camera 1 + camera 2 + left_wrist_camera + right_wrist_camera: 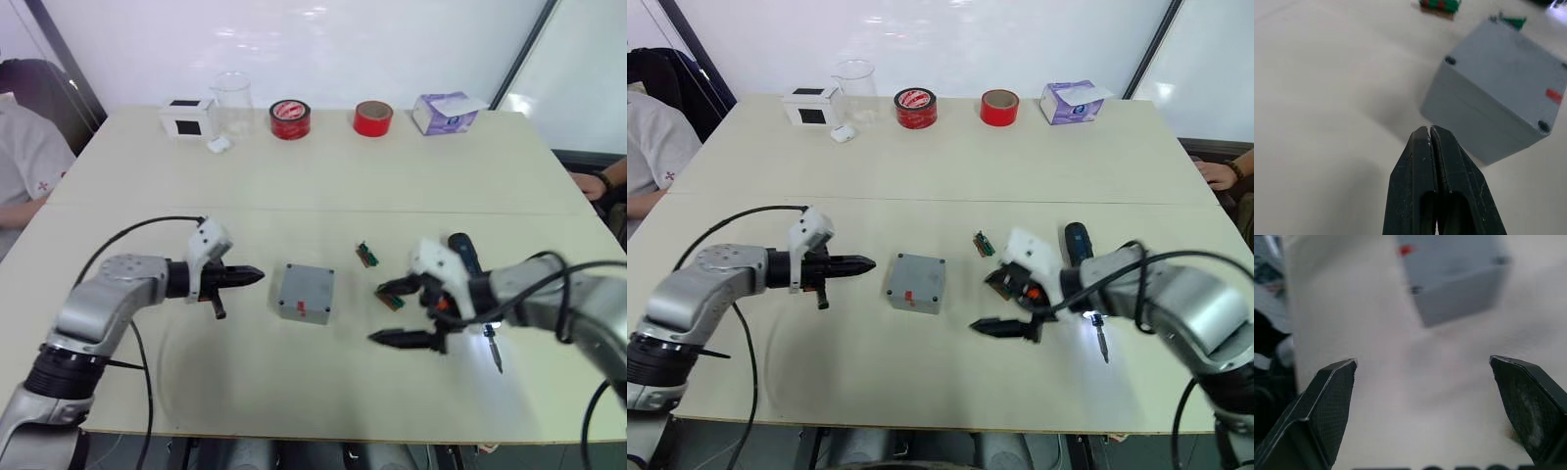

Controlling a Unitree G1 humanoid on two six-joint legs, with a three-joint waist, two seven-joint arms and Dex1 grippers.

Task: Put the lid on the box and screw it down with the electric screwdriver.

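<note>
Your right gripper is spread wide and empty, with the one electric screwdriver lying on the table just behind it, bit toward you; take that hard, smooth, likely slippery barrel across its middle. Your left gripper is clenched on nothing, its tips just short of the single gray box, whose lid already sits on top; both look rigid and light, so they may slide under the bit.

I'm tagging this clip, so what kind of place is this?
Probably an indoor lab or office workroom: a long pale table against a white wall, tape rolls and a tissue box at its far edge, and seated people at the sides.
</note>
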